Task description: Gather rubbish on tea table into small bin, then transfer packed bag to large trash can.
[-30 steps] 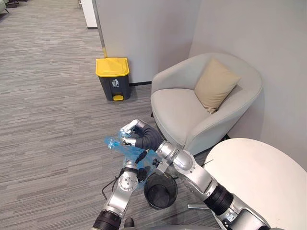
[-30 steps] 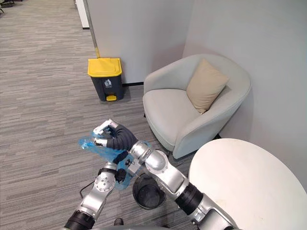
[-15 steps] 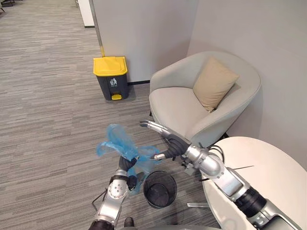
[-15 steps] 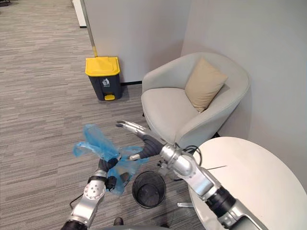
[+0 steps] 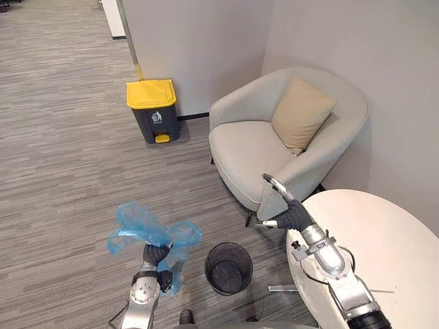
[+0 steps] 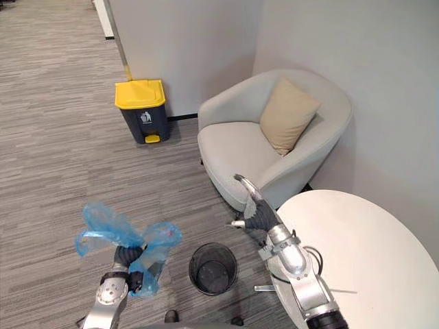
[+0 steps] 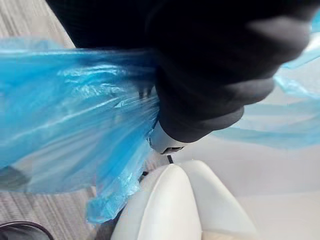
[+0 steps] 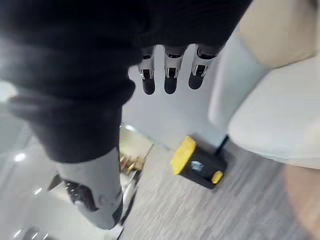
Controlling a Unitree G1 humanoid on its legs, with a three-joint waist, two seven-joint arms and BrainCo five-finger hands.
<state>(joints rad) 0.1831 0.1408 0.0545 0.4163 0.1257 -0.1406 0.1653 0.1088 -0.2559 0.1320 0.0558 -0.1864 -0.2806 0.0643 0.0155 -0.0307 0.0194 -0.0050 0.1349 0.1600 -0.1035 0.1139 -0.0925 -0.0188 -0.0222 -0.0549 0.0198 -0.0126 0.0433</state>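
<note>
A blue plastic bag (image 5: 147,236) hangs above the carpet at the lower left, its gathered top bunched in my left hand (image 5: 155,255), whose fingers are curled round it. The same blue bag (image 7: 65,120) spreads close past the hand in the left wrist view. A small black mesh bin (image 5: 228,267) stands on the floor just right of the bag. My right hand (image 5: 285,209) is open with straight fingers (image 8: 169,75), holding nothing, at the left edge of the round white tea table (image 5: 384,253). A large grey trash can with a yellow lid (image 5: 152,110) stands by the wall at the back.
A pale grey armchair (image 5: 274,147) with a tan cushion (image 5: 302,113) fills the corner behind the table. Grey striped carpet (image 5: 62,171) stretches open between the bag and the yellow-lidded can.
My right hand has let go of the bag, opened and swung right to the table's edge. The left hand keeps the bag, now further from the small bin. The camera has shifted.
</note>
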